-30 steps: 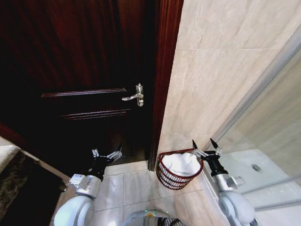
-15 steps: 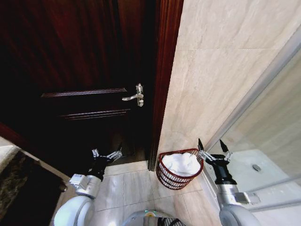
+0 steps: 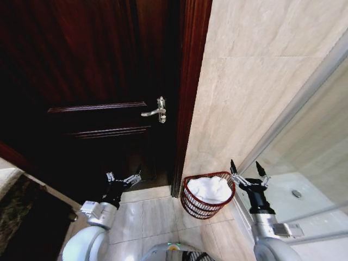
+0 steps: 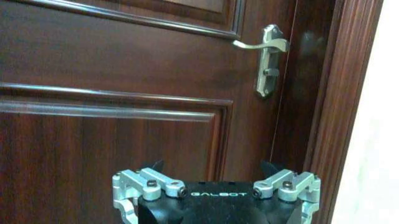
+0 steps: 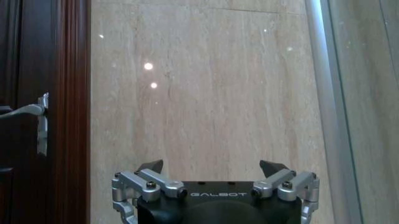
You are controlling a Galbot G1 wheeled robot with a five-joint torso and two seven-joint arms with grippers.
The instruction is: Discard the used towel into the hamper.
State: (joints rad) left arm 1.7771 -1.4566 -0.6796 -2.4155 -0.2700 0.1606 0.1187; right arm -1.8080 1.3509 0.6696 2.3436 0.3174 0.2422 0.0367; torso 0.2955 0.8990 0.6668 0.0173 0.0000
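Towel (image 3: 210, 188) lies bunched inside the hamper (image 3: 191, 206), which stands on the tiled floor at the foot of the marble wall (image 3: 255, 81), just beside the dark door frame, so the discarding looks done. From the head view, the right gripper (image 3: 244, 168) hangs at about three o'clock of the hamper's rim, its jaws released wide and empty, clear of the cloth. The left gripper (image 3: 124, 178) sits at nine o'clock of the hamper, well apart, parked low before the door (image 3: 81, 65) with jaws likewise spread.

In the left wrist view, the left gripper faces the door panel, the lever handle (image 4: 267, 58) up at one o'clock.

In the right wrist view, the right gripper (image 5: 212, 169) points at bare wall, nothing between its prongs.
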